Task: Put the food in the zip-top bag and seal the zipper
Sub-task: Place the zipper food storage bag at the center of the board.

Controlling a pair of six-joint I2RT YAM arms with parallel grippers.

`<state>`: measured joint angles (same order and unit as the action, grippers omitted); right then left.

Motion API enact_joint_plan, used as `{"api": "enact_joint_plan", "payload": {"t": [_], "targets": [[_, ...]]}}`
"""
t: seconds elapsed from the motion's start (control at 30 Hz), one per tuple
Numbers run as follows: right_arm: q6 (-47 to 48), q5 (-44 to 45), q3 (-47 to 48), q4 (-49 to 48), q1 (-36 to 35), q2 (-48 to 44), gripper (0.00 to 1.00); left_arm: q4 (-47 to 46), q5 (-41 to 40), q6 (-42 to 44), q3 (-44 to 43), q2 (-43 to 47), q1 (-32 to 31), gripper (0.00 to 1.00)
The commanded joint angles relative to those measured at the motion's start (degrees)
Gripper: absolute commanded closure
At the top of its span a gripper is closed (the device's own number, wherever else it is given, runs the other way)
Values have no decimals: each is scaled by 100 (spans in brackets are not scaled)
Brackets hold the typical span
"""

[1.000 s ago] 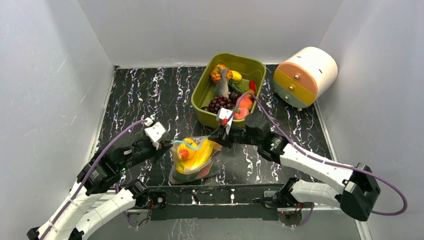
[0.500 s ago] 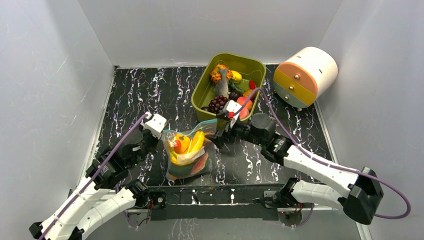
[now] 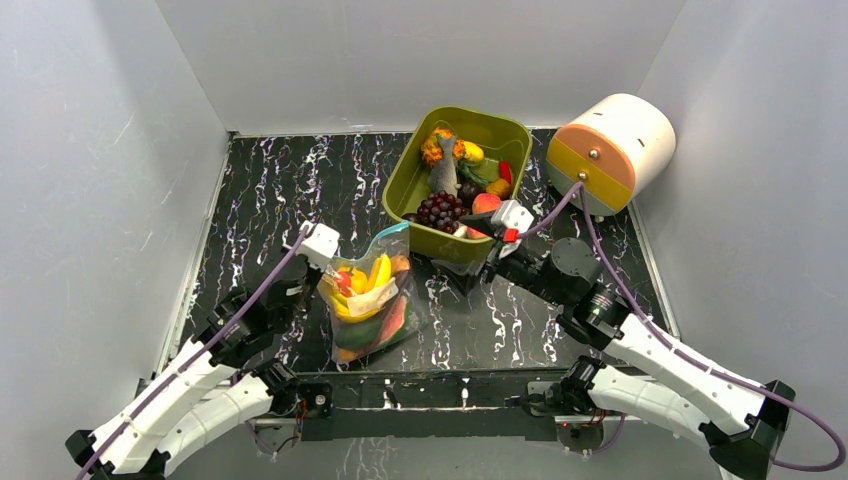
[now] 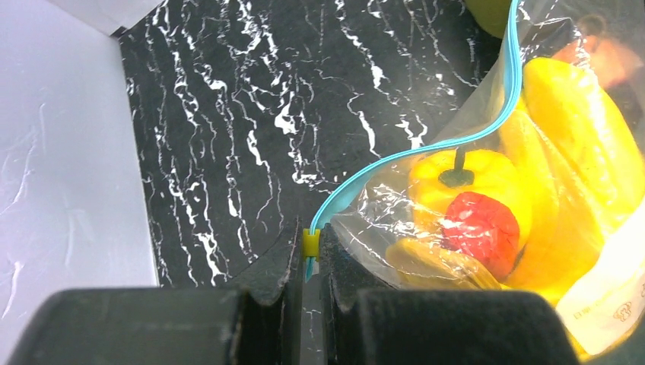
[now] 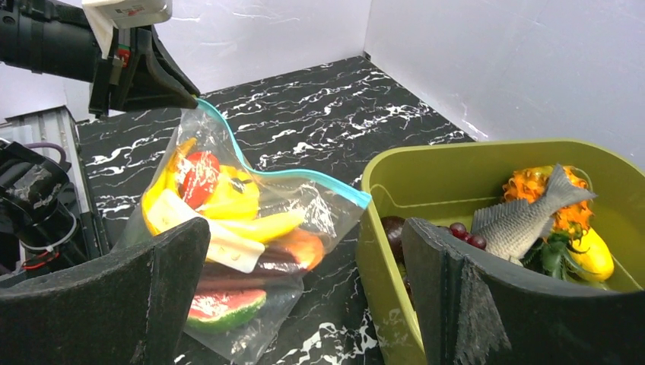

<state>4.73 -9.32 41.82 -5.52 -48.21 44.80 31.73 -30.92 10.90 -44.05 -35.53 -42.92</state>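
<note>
The zip-top bag (image 3: 368, 305) lies on the black marbled table, tilted up at its left corner. It holds food: a yellow pepper (image 4: 464, 173), a red piece (image 4: 481, 228), a banana (image 5: 255, 226) and a watermelon wedge (image 5: 224, 308). My left gripper (image 4: 310, 255) is shut on the left end of the zipper (image 4: 426, 152), at its yellow slider (image 4: 309, 242). From there the teal strip runs as one line to the bag's right corner (image 5: 357, 198). My right gripper (image 5: 300, 236) stands open, well clear of the bag, next to the olive tub (image 3: 400, 185).
The olive tub's near wall (image 5: 388, 289) sits beyond my right fingers. It holds a fish (image 5: 525, 217), grapes (image 3: 440, 208) and other toy foods. A white drum with orange and yellow drawers (image 3: 610, 150) lies at the back right. Grey walls enclose the table.
My right gripper let go of the bag's right corner, opened wide and drew back to the right. The bag sagged down and shifted left with my left gripper.
</note>
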Motion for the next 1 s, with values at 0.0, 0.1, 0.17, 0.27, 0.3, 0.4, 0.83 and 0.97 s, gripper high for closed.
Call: {"api": "enact_joint_plan", "payload": {"t": [0.0, 0.1, 0.17, 0.27, 0.3, 0.4, 0.83, 0.97], "targets": [[95, 248, 51, 71, 4, -239, 2, -179, -825, 69, 115, 255, 20, 100], [93, 269, 52, 106, 4, -286, 2, -147, -1036, -4, 147, 346, 14, 100], [100, 287, 68, 136, 4, -303, 2, -117, -1131, -15, 162, 332, 12, 100], [100, 286, 72, 141, 4, -299, 2, -35, -1251, -29, 173, 251, 12, 100], [80, 282, 76, 139, 5, -296, 2, -29, -1261, -35, 175, 226, 16, 100], [43, 273, 89, 172, 6, -296, 2, -40, -1241, -38, 172, 197, 16, 100], [-412, 397, -43, 365, 4, -325, 2, 159, -1275, -374, -146, 120, 12, 41], [-899, 925, -17, 538, 4, -282, 2, 137, -1007, -483, -320, 32, 12, 29]]}}
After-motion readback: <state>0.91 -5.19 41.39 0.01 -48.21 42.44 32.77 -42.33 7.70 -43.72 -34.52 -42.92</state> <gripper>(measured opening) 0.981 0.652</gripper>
